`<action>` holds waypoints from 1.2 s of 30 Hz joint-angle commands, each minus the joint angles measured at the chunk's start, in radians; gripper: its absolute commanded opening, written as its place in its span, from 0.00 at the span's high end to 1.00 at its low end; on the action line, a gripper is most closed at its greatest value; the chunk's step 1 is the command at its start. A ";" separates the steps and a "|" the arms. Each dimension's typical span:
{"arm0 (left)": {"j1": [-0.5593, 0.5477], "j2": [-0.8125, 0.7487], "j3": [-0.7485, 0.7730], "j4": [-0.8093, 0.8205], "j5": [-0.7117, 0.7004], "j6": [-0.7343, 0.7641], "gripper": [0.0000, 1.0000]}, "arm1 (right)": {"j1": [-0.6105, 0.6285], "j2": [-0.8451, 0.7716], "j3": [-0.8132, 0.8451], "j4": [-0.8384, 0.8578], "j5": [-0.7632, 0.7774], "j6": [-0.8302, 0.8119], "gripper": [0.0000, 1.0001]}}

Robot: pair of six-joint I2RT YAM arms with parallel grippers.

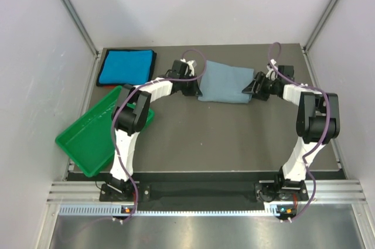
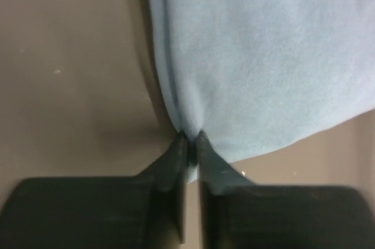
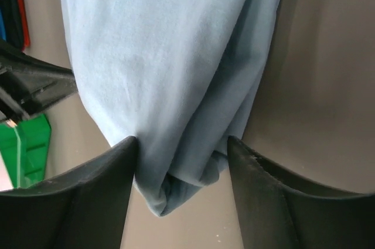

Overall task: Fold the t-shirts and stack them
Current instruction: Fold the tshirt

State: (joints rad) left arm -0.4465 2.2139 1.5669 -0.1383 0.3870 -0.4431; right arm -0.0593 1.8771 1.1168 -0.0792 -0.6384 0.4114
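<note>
Top external: green tray (image 1: 73,143) near left, grey-blue shirt (image 1: 225,82) lying outside it. Left claw (image 2: 192,137) pinches its edge; right claw (image 3: 181,142) straddles it, grip unclear.

The grey-blue t-shirt (image 2: 263,55) fills the upper right of the frame, its layered side edge running down to a puckered corner. At that corner the left gripper (image 2: 190,139) has its two dark fingers (image 2: 173,164) drawn almost together, pinching the cloth between their tips. To the left of the shirt and below its hem lies the bare brown-grey table (image 2: 70,73).
</note>
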 commanded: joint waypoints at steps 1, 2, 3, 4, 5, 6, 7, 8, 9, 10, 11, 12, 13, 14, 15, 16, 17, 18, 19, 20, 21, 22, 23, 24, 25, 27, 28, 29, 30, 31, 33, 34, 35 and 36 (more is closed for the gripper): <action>-0.003 0.029 0.038 0.003 0.013 -0.002 0.96 | 0.009 0.010 -0.025 0.070 -0.027 -0.025 0.47; -0.003 0.030 0.036 0.000 0.009 -0.008 1.00 | 0.007 0.011 -0.029 0.071 -0.030 -0.029 0.54; -0.003 0.021 0.030 -0.013 -0.002 -0.026 1.00 | 0.007 0.013 -0.041 0.071 -0.032 -0.032 0.61; -0.003 0.015 0.022 -0.023 -0.017 -0.037 1.00 | 0.007 0.013 -0.051 0.071 -0.030 -0.034 0.74; -0.011 0.007 0.016 -0.047 -0.045 -0.045 1.00 | 0.007 0.013 -0.073 0.065 -0.017 -0.037 0.82; -0.020 -0.002 0.030 -0.170 -0.197 -0.048 1.00 | 0.007 0.013 -0.089 0.064 -0.011 -0.037 0.88; -0.030 -0.006 0.041 -0.213 -0.248 -0.037 1.00 | 0.007 0.008 -0.110 0.071 -0.006 -0.026 1.00; -0.043 -0.011 0.050 -0.262 -0.276 -0.039 1.00 | 0.007 0.001 -0.159 0.108 0.031 -0.017 1.00; -0.044 -0.023 0.036 -0.277 -0.286 -0.049 1.00 | 0.007 -0.018 -0.181 0.125 0.046 -0.010 1.00; -0.046 -0.032 0.018 -0.273 -0.278 -0.058 1.00 | 0.006 -0.024 -0.199 0.156 0.055 -0.006 1.00; -0.046 -0.043 -0.026 -0.270 -0.274 -0.065 1.00 | 0.006 -0.038 -0.218 0.162 0.063 -0.003 1.00; -0.046 -0.060 -0.042 -0.268 -0.275 -0.077 1.00 | 0.006 -0.042 -0.219 0.159 0.066 -0.005 1.00; -0.046 -0.066 -0.056 -0.273 -0.275 -0.081 1.00 | 0.006 -0.044 -0.221 0.156 0.066 -0.006 1.00; -0.046 -0.071 -0.079 -0.277 -0.275 -0.083 1.00 | 0.006 -0.055 -0.221 0.153 0.062 -0.011 1.00; -0.046 -0.086 -0.091 -0.277 -0.278 -0.091 1.00 | 0.006 -0.061 -0.222 0.153 0.059 -0.011 1.00; -0.046 -0.097 -0.105 -0.274 -0.290 -0.095 1.00 | 0.006 -0.065 -0.224 0.153 0.052 -0.011 0.99; -0.046 -0.108 -0.138 -0.261 -0.301 -0.098 1.00 | 0.007 -0.075 -0.226 0.154 0.036 -0.010 0.98; -0.044 -0.120 -0.155 -0.248 -0.307 -0.103 1.00 | 0.007 -0.081 -0.227 0.157 0.026 -0.006 0.95; -0.043 -0.138 -0.166 -0.241 -0.312 -0.111 1.00 | 0.009 -0.084 -0.226 0.162 0.022 0.001 0.85; -0.040 -0.143 -0.177 -0.230 -0.309 -0.115 1.00 | 0.009 -0.088 -0.218 0.162 0.017 0.004 0.79; -0.038 -0.142 -0.177 -0.231 -0.306 -0.121 1.00 | 0.009 -0.088 -0.212 0.160 0.010 0.006 0.74; -0.038 -0.137 -0.173 -0.236 -0.301 -0.124 1.00 | 0.009 -0.087 -0.206 0.150 0.002 0.009 0.65; -0.035 -0.131 -0.160 -0.241 -0.286 -0.128 1.00 | 0.009 -0.093 -0.195 0.141 -0.009 0.006 0.62; -0.035 -0.123 -0.156 -0.251 -0.283 -0.137 1.00 | 0.009 -0.101 -0.195 0.134 -0.017 0.003 0.60; -0.034 -0.122 -0.151 -0.254 -0.280 -0.143 1.00 | 0.010 -0.111 -0.196 0.130 -0.023 0.001 0.54; -0.034 -0.129 -0.160 -0.257 -0.281 -0.164 1.00 | 0.013 -0.145 -0.203 0.101 -0.033 -0.026 0.49; -0.034 -0.135 -0.163 -0.259 -0.284 -0.170 1.00 | 0.019 -0.156 -0.204 0.090 -0.030 -0.039 0.45; -0.034 -0.140 -0.169 -0.265 -0.292 -0.178 1.00 | 0.022 -0.173 -0.209 0.082 -0.018 -0.049 0.43; -0.032 -0.152 -0.171 -0.271 -0.309 -0.189 0.94 | 0.026 -0.177 -0.212 0.050 -0.015 -0.065 0.41; -0.034 -0.161 -0.173 -0.276 -0.307 -0.193 0.87 | 0.029 -0.182 -0.216 0.048 -0.018 -0.069 0.40; -0.032 -0.186 -0.163 -0.273 -0.310 -0.186 0.76 | 0.029 -0.188 -0.230 0.051 -0.021 -0.071 0.40; -0.032 -0.192 -0.150 -0.276 -0.313 -0.177 0.68 | 0.029 -0.188 -0.236 0.056 -0.024 -0.071 0.40; -0.023 -0.194 -0.104 -0.285 -0.315 -0.166 0.66 | 0.030 -0.185 -0.247 0.064 -0.029 -0.071 0.40; -0.020 -0.186 -0.073 -0.300 -0.312 -0.142 0.65 | 0.030 -0.182 -0.249 0.071 -0.030 -0.071 0.40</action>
State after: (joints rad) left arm -0.4931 2.0686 1.4391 -0.3145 0.1356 -0.6285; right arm -0.0402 1.7233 0.8871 -0.0143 -0.6563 0.3779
